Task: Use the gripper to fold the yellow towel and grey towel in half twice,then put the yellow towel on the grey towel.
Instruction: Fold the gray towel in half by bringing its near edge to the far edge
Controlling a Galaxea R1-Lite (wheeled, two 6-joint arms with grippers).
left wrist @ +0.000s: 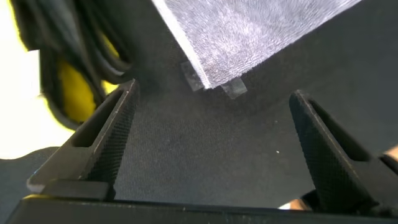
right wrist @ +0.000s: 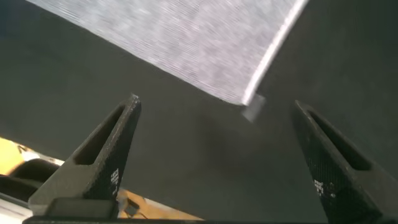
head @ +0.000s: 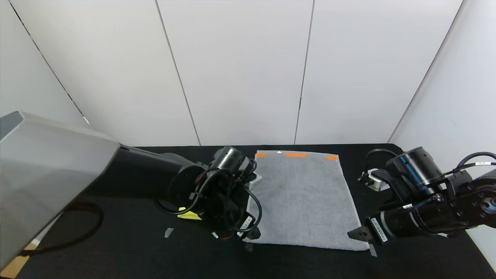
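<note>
The grey towel (head: 304,197) lies flat on the black table, with its orange band (head: 296,155) along the far edge. My left gripper (head: 252,234) hovers open just off the towel's near left corner (left wrist: 214,78), nothing between its fingers (left wrist: 109,134). At the near right corner (right wrist: 249,96) my right gripper (head: 355,234) is open and empty too. The left arm hides most of the yellow towel (head: 189,215); a bright patch of the yellow towel (left wrist: 78,102) lies beside the left gripper (left wrist: 214,93). The right gripper (right wrist: 216,102) holds nothing; only black tabletop lies between its jaws.
Small grey tape marks (head: 168,232) sit on the black table (head: 116,252), some at the towel's near corners (right wrist: 253,111). The small silver-white block (head: 375,182) is the camera on my right arm. White wall panels close the far side. The table's front left edge (head: 11,267) shows wood.
</note>
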